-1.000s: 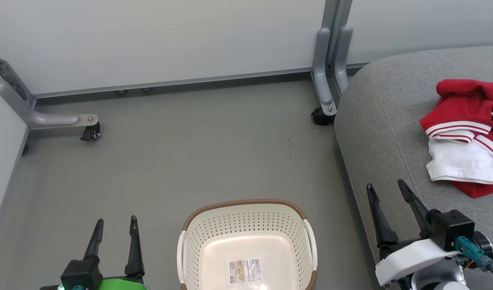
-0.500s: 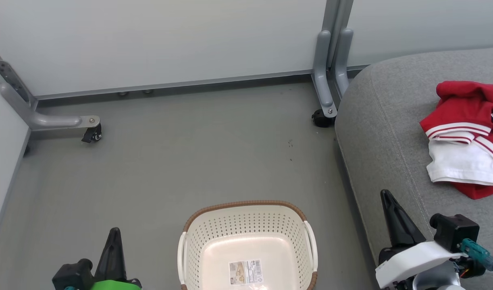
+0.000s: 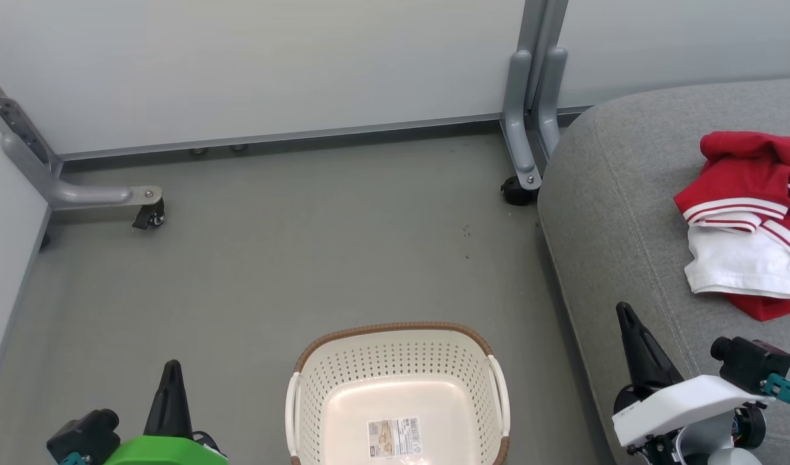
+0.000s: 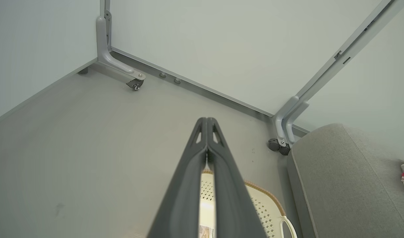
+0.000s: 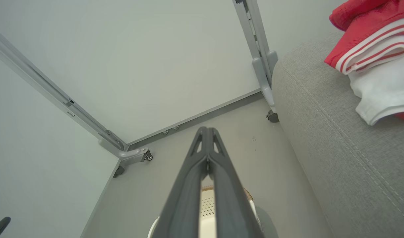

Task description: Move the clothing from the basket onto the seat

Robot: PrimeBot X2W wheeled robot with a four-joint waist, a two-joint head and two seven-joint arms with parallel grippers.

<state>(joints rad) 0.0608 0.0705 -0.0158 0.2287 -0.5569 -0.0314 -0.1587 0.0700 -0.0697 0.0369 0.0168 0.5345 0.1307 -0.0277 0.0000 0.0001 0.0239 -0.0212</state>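
Crumpled red clothing [image 3: 737,177] with white-striped trim and one white piece, on the grey seat [image 3: 614,213] at right. One cream basket [image 3: 395,361], bottom centre. Left pincer [image 3: 170,368] and right pincer [image 3: 623,311] are closed, holding nothing.

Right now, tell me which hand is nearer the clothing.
Right: the right hand hovers by the seat, short of the clothing; the left hand sits beyond the basket, over the floor.

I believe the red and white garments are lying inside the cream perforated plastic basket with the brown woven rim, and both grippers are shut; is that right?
Not quite. The head view shows the cream perforated plastic basket holding just a paper label; the red and white garments lie on the large grey fabric sofa cushion. The left gripper and right gripper are indeed shut.
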